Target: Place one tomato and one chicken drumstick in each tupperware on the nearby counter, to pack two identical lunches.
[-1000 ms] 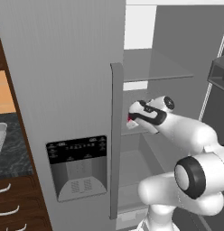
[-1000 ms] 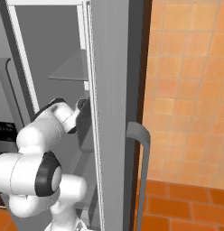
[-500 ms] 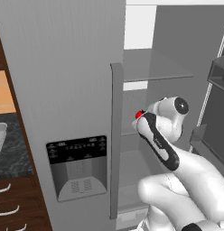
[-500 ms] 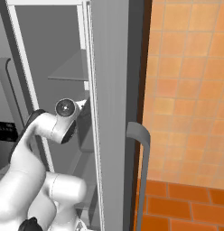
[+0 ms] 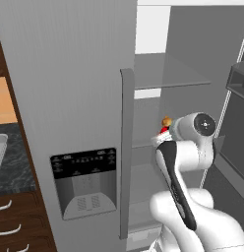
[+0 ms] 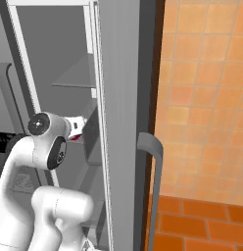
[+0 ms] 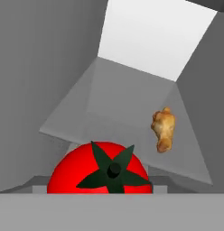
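Tomato (image 7: 99, 169), red w/ green stem, held between gripper fingers; chicken drumstick (image 7: 162, 129) lying beyond on fridge shelf (image 7: 127, 108).

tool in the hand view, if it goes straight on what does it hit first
Most likely the fridge shelf; the tomato is already in the gripper. The drumstick lies farther back and off to the side on the fridge shelf. Exact depth is unclear.
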Available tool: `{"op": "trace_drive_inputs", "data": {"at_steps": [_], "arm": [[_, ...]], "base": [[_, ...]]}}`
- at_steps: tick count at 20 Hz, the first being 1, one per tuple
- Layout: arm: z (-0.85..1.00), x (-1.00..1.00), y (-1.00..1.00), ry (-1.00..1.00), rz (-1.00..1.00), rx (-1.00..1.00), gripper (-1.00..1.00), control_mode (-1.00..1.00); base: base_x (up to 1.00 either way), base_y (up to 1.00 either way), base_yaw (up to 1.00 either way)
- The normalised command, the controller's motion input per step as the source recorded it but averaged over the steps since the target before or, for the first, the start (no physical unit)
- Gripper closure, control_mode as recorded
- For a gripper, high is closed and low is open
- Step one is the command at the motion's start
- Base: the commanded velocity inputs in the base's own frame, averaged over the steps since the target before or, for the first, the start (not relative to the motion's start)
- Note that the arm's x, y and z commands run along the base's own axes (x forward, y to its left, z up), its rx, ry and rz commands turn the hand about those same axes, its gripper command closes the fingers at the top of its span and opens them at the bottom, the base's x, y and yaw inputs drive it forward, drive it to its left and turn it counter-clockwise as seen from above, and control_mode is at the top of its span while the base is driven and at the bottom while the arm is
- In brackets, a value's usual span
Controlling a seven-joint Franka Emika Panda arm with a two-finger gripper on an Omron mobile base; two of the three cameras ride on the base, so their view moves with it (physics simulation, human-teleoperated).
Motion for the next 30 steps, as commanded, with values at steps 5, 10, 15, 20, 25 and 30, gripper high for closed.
{"op": "trace_drive_inputs", "data": {"at_steps": [5, 10, 15, 20, 25, 30], "arm": [[0.05, -0.54, -0.22, 0.03, -0.51, 0.15, 1.0, -1.0], [0.0, -0.61, -0.09, 0.0, -0.23, 0.15, 1.0, -1.0], [-0.01, -0.18, 0.0, 0.01, 0.08, 0.16, 1.0, -1.0], [-0.13, -0.01, 0.0, 0.14, 0.08, 0.01, 1.0, -1.0], [-0.01, 0.0, 0.0, 0.01, 0.02, 0.0, 1.0, -1.0], [0.0, 0.0, 0.0, 0.0, 0.0, 0.0, 1.0, -1.0]], "base": [[0.0, 0.0, 0.0], [0.0, 0.0, 0.0], [0.0, 0.0, 0.0], [0.0, 0.0, 0.0], [0.0, 0.0, 0.0], [0.0, 0.0, 0.0]]}}
